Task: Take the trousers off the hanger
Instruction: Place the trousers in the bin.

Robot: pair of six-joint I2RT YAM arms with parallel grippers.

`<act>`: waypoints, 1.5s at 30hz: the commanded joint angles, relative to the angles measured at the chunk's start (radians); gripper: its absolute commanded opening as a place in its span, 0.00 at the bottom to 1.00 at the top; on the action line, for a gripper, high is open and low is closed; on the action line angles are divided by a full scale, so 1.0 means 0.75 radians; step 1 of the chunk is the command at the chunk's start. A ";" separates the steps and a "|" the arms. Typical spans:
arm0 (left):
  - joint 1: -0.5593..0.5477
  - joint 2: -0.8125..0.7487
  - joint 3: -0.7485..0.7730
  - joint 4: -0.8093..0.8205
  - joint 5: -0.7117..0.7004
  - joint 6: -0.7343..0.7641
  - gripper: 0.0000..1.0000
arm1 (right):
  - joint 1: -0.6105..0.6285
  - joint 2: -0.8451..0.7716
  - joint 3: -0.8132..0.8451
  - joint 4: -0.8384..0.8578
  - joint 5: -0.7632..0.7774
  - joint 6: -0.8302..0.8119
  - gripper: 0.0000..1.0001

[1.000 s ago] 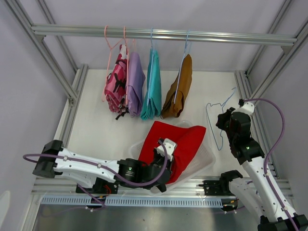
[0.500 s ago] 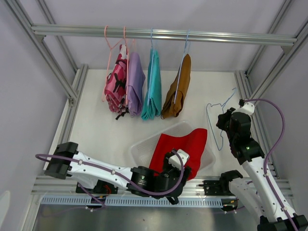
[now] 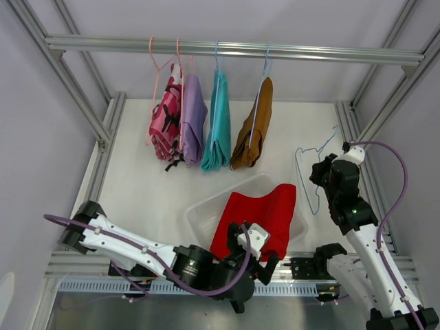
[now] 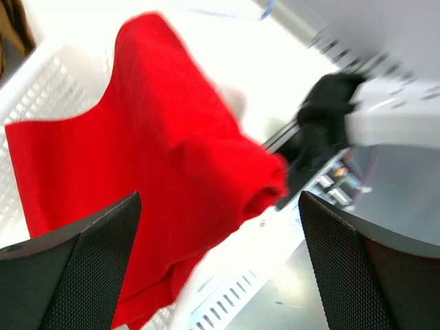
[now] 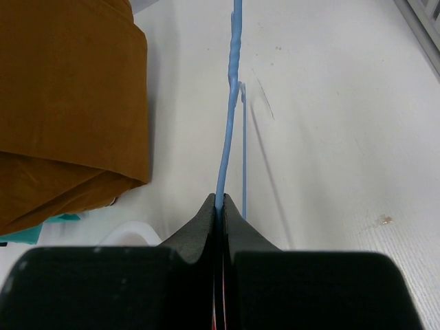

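White table (image 3: 137, 179): red trousers (image 3: 265, 216) lie in the near bin (image 3: 203, 213), so the left gripper (image 3: 260, 249) is wide apart. Right gripper (image 5: 220, 206) pinches 1 bare hanger (image 5: 230, 124), likely to keep it aside.

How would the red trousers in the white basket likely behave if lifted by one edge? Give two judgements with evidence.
Probably floppy: the red trousers lie rumpled, one edge folded back on itself, across the white basket. Probably not slippery: their surface looks matte, like soft cloth.
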State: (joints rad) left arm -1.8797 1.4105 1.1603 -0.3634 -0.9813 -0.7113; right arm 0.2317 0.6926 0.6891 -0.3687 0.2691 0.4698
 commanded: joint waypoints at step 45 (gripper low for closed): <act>0.420 0.326 0.065 -0.227 0.478 -0.355 0.99 | -0.017 0.003 0.024 0.050 -0.054 -0.011 0.00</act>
State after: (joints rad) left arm -1.5513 1.7397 1.2060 -0.3569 -0.5892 -1.0084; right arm 0.2222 0.7067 0.6846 -0.3614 0.2379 0.4694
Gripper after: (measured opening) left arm 0.994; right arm 0.020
